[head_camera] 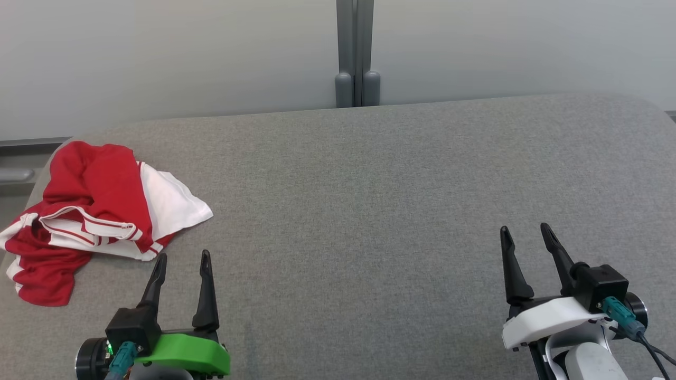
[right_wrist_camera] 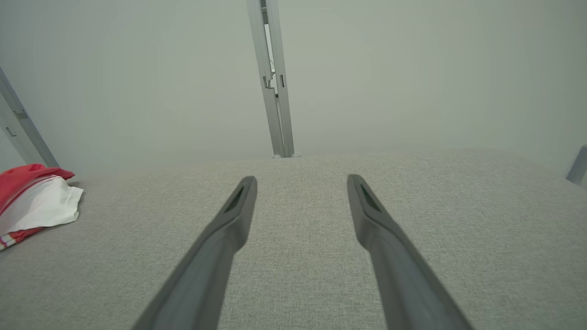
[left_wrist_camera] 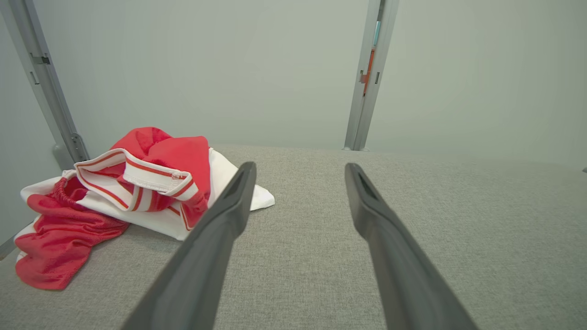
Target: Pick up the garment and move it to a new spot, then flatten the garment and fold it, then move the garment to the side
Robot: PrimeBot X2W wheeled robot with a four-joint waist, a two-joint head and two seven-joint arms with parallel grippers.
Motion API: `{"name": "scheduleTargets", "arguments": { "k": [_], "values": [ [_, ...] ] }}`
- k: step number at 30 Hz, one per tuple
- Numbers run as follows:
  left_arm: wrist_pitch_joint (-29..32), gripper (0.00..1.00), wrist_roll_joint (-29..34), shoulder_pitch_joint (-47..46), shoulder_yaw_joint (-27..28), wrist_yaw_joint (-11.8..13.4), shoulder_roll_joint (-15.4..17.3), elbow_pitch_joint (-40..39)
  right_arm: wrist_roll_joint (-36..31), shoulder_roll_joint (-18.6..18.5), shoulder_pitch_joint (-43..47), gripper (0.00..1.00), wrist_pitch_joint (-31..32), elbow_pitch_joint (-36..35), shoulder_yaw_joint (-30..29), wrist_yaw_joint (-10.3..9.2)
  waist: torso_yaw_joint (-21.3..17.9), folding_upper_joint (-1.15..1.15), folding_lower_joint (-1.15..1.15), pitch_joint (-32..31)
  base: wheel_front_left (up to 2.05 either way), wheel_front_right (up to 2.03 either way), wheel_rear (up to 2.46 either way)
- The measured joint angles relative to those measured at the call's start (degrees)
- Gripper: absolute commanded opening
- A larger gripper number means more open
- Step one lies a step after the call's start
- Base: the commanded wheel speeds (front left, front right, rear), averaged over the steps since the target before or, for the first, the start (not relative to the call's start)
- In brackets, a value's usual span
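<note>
From the head: finds the garment [head_camera: 100,211] bunched in a red-and-white heap at the left end of the grey padded table [head_camera: 369,211], close to its left edge. Puts the left gripper [head_camera: 182,256] just beside the heap's near side, fingers spread and holding nothing. Puts the right gripper [head_camera: 524,228] well apart toward the other end, likewise parted and empty. Risks, by judgement: pinching one loose layer and trailing the rest, or nudging the heap over the edge.

From the left wrist: looks along the spread fingers with the heap off to the left of their line. Probably catches just the white corner, or nothing, if closed straight ahead. Shows a striped band uppermost over tangled folds; may lift twisted and resist flattening.

From the right wrist: catches a red and white edge at far left. Meets bare grey cloth ahead, nothing blocking. Leaves the grey post [right_wrist_camera: 275,91] and pale wall [right_wrist_camera: 412,68] behind the table, seemingly out of the way.
</note>
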Motion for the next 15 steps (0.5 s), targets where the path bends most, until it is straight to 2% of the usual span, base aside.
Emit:
{"name": "scheduleTargets", "arguments": {
  "k": [15],
  "values": [
    [-0.5, 1.00, 0.7, 0.0, -0.4, 0.2, 0.0, 0.7, -1.3, 0.0, 0.0, 1.00, -0.5, 0.0, -0.2, 0.00, 0.4, 0.00, 0.00, 0.0, 0.00, 0.00, 0.00]
  ]
}}
